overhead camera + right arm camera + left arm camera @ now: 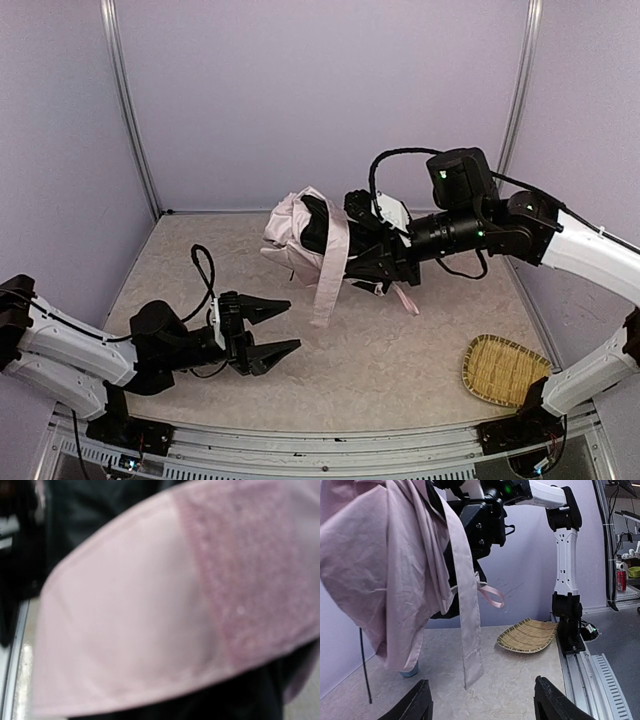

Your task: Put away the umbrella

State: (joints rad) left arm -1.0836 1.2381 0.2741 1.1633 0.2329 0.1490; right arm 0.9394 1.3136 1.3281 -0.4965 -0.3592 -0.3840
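The umbrella (300, 235) hangs above the counter (400, 345), pinched in the right gripper (372, 262). The left gripper (292, 325) sits lower with its jaws spread and empty. The umbrella looks light, its pink fabric limp and slippery, so the stiff folded core is probably a better hold than the dangling strap (328, 280).
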